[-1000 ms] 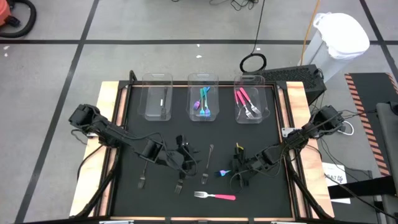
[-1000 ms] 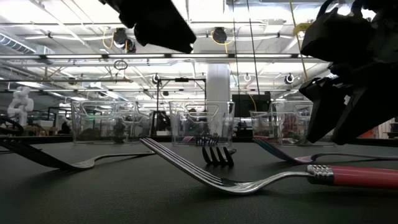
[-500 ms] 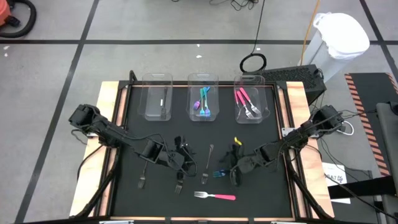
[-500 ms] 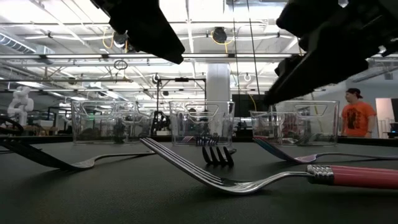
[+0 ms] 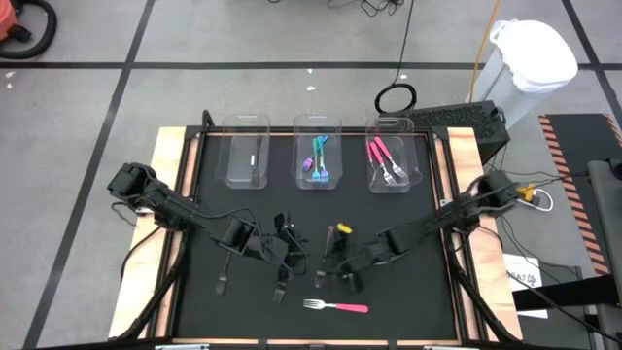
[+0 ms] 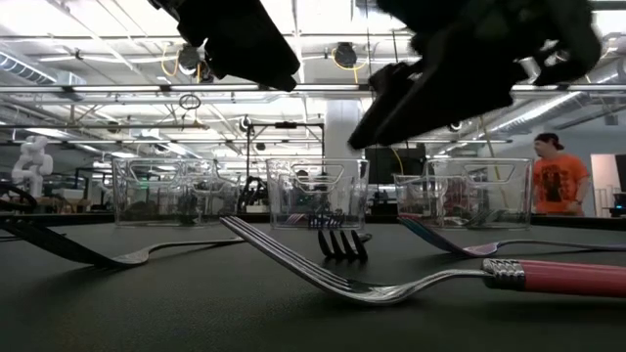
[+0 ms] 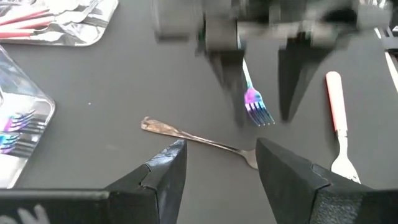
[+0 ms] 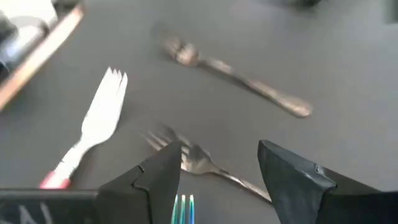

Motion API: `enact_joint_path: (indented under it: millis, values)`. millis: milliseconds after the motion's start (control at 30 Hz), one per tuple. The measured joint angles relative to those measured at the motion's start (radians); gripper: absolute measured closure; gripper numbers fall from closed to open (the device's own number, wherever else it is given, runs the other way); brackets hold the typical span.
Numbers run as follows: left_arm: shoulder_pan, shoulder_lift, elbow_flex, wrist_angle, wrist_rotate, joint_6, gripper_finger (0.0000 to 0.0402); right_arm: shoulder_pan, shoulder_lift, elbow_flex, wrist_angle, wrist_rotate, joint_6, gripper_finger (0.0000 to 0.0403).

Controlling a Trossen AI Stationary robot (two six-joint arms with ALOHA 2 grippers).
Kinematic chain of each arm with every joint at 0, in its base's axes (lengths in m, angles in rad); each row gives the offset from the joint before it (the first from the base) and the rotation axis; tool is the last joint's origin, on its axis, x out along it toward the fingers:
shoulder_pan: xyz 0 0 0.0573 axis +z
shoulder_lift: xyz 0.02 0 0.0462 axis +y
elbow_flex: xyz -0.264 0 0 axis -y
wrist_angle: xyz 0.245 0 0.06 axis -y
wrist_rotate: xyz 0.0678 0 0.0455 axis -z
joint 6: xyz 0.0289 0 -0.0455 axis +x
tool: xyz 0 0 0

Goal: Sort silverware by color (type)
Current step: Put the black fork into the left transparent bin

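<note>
Two dark arms reach low over the black bench, the right one stretched far inward from the right edge, the left one bent near the middle. Right tool hangs just above a teal-handled fork, fingers spread on either side of it without gripping. Left tool hovers with fingers spread near a grey fork. A pink-handled fork lies toward the front; more forks sit in the clear bins.

Black table mat: three clear bins, loose forks scattered in front.
</note>
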Motion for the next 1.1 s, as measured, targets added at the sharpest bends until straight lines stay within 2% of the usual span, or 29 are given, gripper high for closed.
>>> enact_joint_path:
  millis: [233, 400, 533, 667, 867, 967, 1100]
  values:
    - [-0.014, 0.000, 0.000, -0.064, 0.032, -0.062, 0.0207, -0.034, 0.188, 0.282, -0.401, -0.038, -0.162, 0.0195]
    - [-0.053, 0.000, 0.000, -0.165, 0.051, -0.075, 0.0207, -0.061, 0.248, 0.386, -0.500, -0.070, -0.263, 0.0197]
    - [-0.093, 0.000, 0.000, -0.177, 0.037, -0.025, 0.0207, -0.086, 0.254, 0.405, -0.508, -0.110, -0.332, 0.0213]
    - [-0.127, 0.000, 0.000, -0.170, -0.004, 0.031, 0.0207, -0.124, 0.254, 0.405, -0.544, -0.193, -0.381, 0.0237]
    - [-0.123, 0.000, 0.000, -0.166, -0.045, 0.094, 0.0207, -0.173, 0.267, 0.404, -0.585, -0.225, -0.426, 0.0265]
    - [-0.106, 0.000, 0.000, -0.162, -0.055, 0.121, 0.0207, -0.190, 0.280, 0.405, -0.580, -0.267, -0.460, 0.0272]
    - [-0.087, -0.009, 0.000, -0.154, -0.060, 0.165, 0.0207, -0.200, 0.310, 0.406, -0.598, -0.273, -0.508, 0.0279]
